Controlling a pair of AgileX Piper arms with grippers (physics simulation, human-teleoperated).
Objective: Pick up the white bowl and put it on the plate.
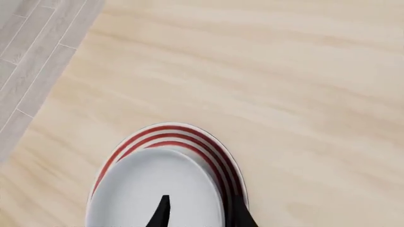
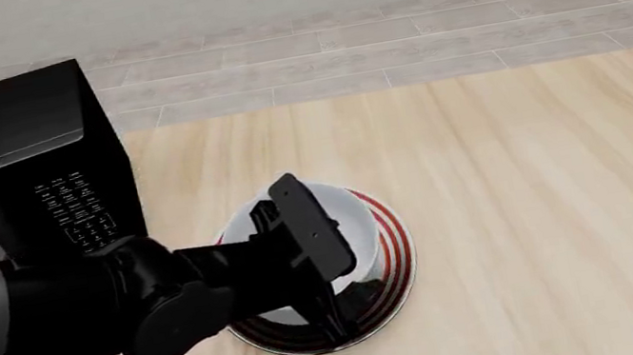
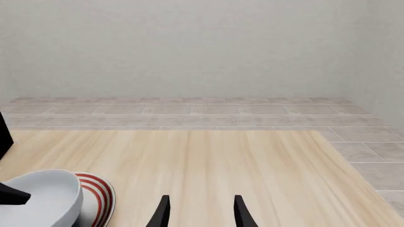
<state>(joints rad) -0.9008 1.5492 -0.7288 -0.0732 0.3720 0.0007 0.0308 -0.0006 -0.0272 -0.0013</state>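
— What do the left fingers (image 1: 165, 210) hold?
— They pinch the wall of the white bowl (image 2: 346, 218), one inside, one outside.
— Where does the bowl sit?
— On the plate (image 2: 396, 251), near the middle of the table (image 2: 521, 163), beside the black microwave (image 2: 12, 161).
— And the right fingers (image 3: 240, 210)?
— They stand narrowly parted over bare wood, holding nothing, well apart from the bowl.

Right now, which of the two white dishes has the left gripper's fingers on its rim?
The bowl, plain glossy white and deep, sitting on the plate. The plate is the flat one with red rings. The left gripper has one finger inside the bowl, one outside.
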